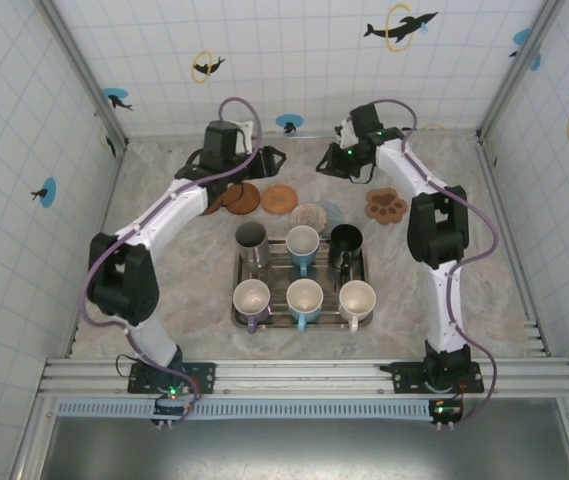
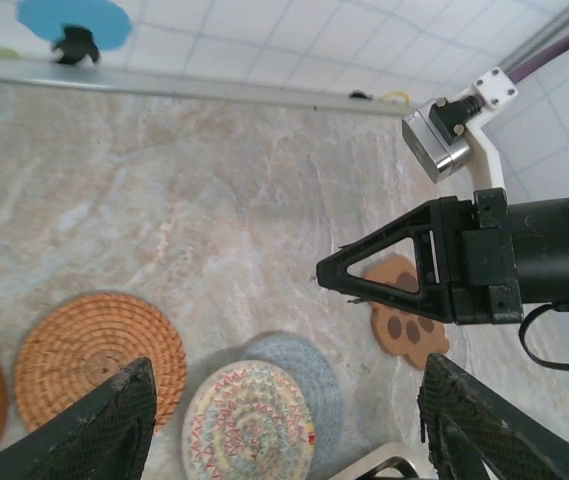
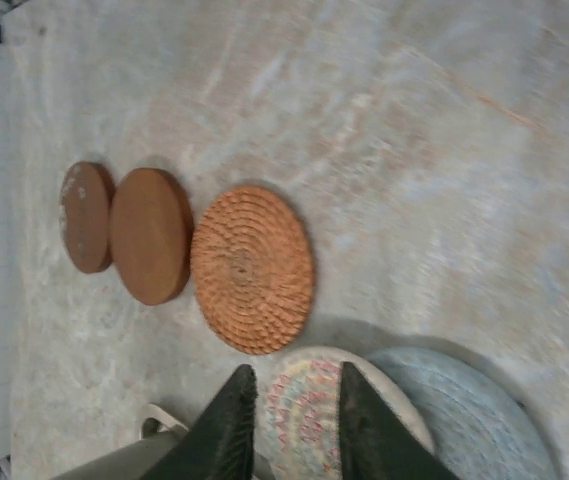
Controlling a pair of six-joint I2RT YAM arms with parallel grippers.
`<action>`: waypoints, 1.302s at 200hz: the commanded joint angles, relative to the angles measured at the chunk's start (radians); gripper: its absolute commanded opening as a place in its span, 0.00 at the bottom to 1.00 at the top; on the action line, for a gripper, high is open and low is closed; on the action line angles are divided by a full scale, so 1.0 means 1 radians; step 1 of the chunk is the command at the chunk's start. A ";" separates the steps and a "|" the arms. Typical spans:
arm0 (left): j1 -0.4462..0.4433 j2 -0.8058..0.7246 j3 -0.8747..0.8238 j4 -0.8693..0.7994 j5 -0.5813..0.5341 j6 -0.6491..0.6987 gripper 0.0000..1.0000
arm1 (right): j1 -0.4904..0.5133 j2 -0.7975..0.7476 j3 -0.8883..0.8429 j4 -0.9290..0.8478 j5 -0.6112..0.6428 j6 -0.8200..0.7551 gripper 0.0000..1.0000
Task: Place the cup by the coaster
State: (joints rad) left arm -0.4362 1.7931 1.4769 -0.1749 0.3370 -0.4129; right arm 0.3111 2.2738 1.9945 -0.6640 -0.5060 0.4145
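Both arms rise from the near rail and bend toward the far half of the marbled worktop (image 1: 154, 290). Between them, near the middle, a metal tray (image 1: 284, 272) carries all six cups in two rows. A steel cup (image 1: 251, 240), a blue cup (image 1: 302, 243) and a black cup (image 1: 345, 243) form the far row, and three pale cups (image 1: 305, 298) form the near one. None of them stands beside a coaster yet.

Just beyond the tray the coasters lie in a line. At the left, two brown discs (image 1: 234, 198) overlap. Next comes a woven orange coaster (image 1: 279, 198), then a multi-coloured coaster (image 1: 307, 214) lying partly on a blue coaster (image 1: 330, 213). A paw-shaped coaster (image 1: 387, 205) sits apart at the right.

The left pincer (image 2: 288, 360) hangs above the left end of that line, released, its fingers spread wide and grasping nothing. The right pincer (image 3: 296, 368) hovers beyond the multi-coloured coaster, its fingers drawn close with a narrow gap showing between them and nothing held.
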 commanded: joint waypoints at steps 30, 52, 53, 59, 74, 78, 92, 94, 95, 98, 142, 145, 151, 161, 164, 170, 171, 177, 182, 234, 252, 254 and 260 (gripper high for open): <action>-0.059 0.169 0.122 -0.127 0.050 0.047 0.68 | -0.006 -0.026 -0.128 -0.039 0.012 -0.063 0.07; -0.078 0.229 0.173 -0.187 0.042 0.069 0.65 | -0.007 -0.026 -0.170 -0.023 0.013 -0.058 0.05; -0.078 0.232 0.175 -0.189 0.043 0.069 0.65 | -0.007 -0.026 -0.173 -0.023 0.013 -0.059 0.05; -0.083 0.247 0.186 -0.200 0.046 0.073 0.64 | -0.007 -0.026 -0.185 -0.022 0.015 -0.059 0.05; -0.094 0.280 0.209 -0.222 0.054 0.079 0.60 | -0.006 -0.026 -0.222 -0.009 0.022 -0.062 0.05; -0.096 0.287 0.214 -0.227 0.054 0.081 0.59 | -0.007 -0.026 -0.231 -0.005 0.022 -0.061 0.05; -0.104 0.316 0.228 -0.246 0.054 0.083 0.57 | -0.007 -0.026 -0.261 0.010 0.024 -0.063 0.05; -0.104 0.318 0.229 -0.249 0.055 0.085 0.57 | -0.007 -0.026 -0.265 0.014 0.023 -0.063 0.05; -0.105 0.320 0.230 -0.250 0.056 0.085 0.57 | -0.007 -0.026 -0.267 0.014 0.024 -0.062 0.05; -0.105 0.326 0.230 -0.253 0.058 0.085 0.56 | -0.007 -0.026 -0.273 0.019 0.024 -0.062 0.05; -0.108 0.371 0.211 -0.262 0.059 0.078 0.49 | -0.005 -0.009 -0.293 0.041 0.008 -0.054 0.05; -0.108 0.374 0.211 -0.261 0.059 0.077 0.49 | -0.006 -0.006 -0.292 0.040 0.007 -0.055 0.05; -0.107 0.379 0.210 -0.261 0.059 0.078 0.48 | -0.006 0.000 -0.288 0.040 0.006 -0.055 0.05; -0.108 0.388 0.212 -0.261 0.059 0.078 0.47 | -0.006 0.010 -0.282 0.038 0.009 -0.054 0.05; -0.108 0.390 0.212 -0.261 0.061 0.078 0.47 | -0.007 0.012 -0.280 0.037 0.011 -0.054 0.05; -0.108 0.394 0.214 -0.259 0.061 0.078 0.47 | -0.008 0.019 -0.276 0.033 0.016 -0.055 0.05; -0.108 0.395 0.215 -0.259 0.061 0.077 0.47 | -0.008 0.020 -0.274 0.032 0.017 -0.055 0.05; -0.108 0.401 0.216 -0.258 0.063 0.077 0.46 | -0.009 0.027 -0.268 0.027 0.023 -0.057 0.05; -0.108 0.405 0.217 -0.258 0.065 0.076 0.45 | -0.011 0.032 -0.263 0.021 0.026 -0.058 0.04; -0.108 0.448 0.215 -0.238 0.096 0.067 0.37 | -0.040 0.056 -0.238 0.047 0.055 -0.013 0.00; -0.107 0.465 0.220 -0.228 0.099 0.064 0.36 | -0.048 0.067 -0.218 0.047 0.065 -0.003 0.00; -0.108 0.466 0.221 -0.227 0.100 0.063 0.36 | -0.048 0.068 -0.215 0.047 0.066 -0.003 0.00; -0.108 0.471 0.224 -0.221 0.101 0.060 0.35 | -0.050 0.071 -0.209 0.044 0.068 -0.003 0.00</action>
State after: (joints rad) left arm -0.5446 2.2333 1.6745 -0.4110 0.4126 -0.3481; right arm 0.2802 2.2963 1.7428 -0.6231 -0.4900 0.3927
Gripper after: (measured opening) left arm 0.362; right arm 0.042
